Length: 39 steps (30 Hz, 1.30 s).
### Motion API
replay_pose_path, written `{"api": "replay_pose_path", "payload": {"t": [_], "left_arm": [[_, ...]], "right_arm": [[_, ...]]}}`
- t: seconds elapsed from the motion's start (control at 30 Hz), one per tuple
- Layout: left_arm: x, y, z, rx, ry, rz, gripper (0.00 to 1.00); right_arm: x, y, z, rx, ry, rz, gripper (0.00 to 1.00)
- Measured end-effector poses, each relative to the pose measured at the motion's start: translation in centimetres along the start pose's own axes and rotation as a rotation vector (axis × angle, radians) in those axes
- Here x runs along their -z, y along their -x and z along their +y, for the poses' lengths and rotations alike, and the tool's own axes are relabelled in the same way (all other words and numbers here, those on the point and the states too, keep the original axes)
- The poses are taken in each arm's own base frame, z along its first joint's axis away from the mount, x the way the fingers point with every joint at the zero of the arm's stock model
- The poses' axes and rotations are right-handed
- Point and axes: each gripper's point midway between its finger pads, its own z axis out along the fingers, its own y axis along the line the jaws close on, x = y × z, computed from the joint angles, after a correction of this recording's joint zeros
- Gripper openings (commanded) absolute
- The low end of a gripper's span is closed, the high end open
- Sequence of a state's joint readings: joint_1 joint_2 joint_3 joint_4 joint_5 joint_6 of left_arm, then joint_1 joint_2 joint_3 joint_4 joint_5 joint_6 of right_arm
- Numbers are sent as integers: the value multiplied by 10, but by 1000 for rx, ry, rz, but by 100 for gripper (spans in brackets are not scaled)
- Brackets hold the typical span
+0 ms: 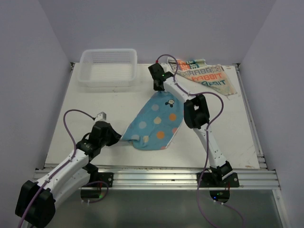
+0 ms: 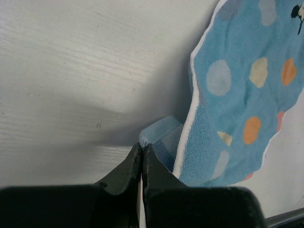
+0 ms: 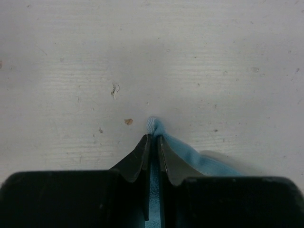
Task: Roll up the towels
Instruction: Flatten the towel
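The light blue polka-dot towel (image 1: 156, 121) lies stretched in the middle of the table. My left gripper (image 1: 118, 138) is shut on its near left corner; the left wrist view shows that corner (image 2: 151, 137) pinched at my fingertips and the dotted cloth (image 2: 247, 90) to the right. My right gripper (image 1: 157, 91) is shut on the far corner, whose tip (image 3: 153, 125) pokes out between the fingertips in the right wrist view. The cream towel with orange and teal "RABBIT" lettering (image 1: 209, 76) lies crumpled at the back right.
A white slatted plastic basket (image 1: 109, 67) stands at the back left of the table. The right arm's elbow (image 1: 196, 111) hangs just right of the blue towel. An aluminium rail (image 1: 156, 175) runs along the near edge.
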<state>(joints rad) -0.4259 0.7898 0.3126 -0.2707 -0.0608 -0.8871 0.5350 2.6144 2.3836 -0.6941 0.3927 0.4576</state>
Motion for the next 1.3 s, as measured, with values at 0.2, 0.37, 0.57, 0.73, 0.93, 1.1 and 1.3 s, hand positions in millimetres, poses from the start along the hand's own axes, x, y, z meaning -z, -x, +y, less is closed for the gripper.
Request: {"api": "replay_pose_path", "payload": {"t": [0.2, 0.37, 0.57, 0.73, 0.93, 1.1, 1.3], "left_arm": [[-3, 14, -7, -22, 25, -19, 0], [-11, 51, -24, -28, 49, -38, 0], [0, 163, -10, 72, 112, -209, 0], [40, 227, -28, 45, 85, -388, 0], [48, 179, -3, 46, 62, -404, 0], [14, 60, 70, 111, 163, -195, 0], [12, 43, 62, 137, 137, -127, 0]], "right_arm": [[23, 11, -4, 25, 36, 11, 0], [109, 49, -29, -9, 118, -102, 0], [260, 109, -79, -151, 343, -446, 0], [309, 88, -103, -205, 493, -634, 3], [227, -61, -107, -204, 509, -377, 41], [193, -176, -131, -251, 440, -131, 51], [209, -147, -141, -361, 373, -174, 52]]}}
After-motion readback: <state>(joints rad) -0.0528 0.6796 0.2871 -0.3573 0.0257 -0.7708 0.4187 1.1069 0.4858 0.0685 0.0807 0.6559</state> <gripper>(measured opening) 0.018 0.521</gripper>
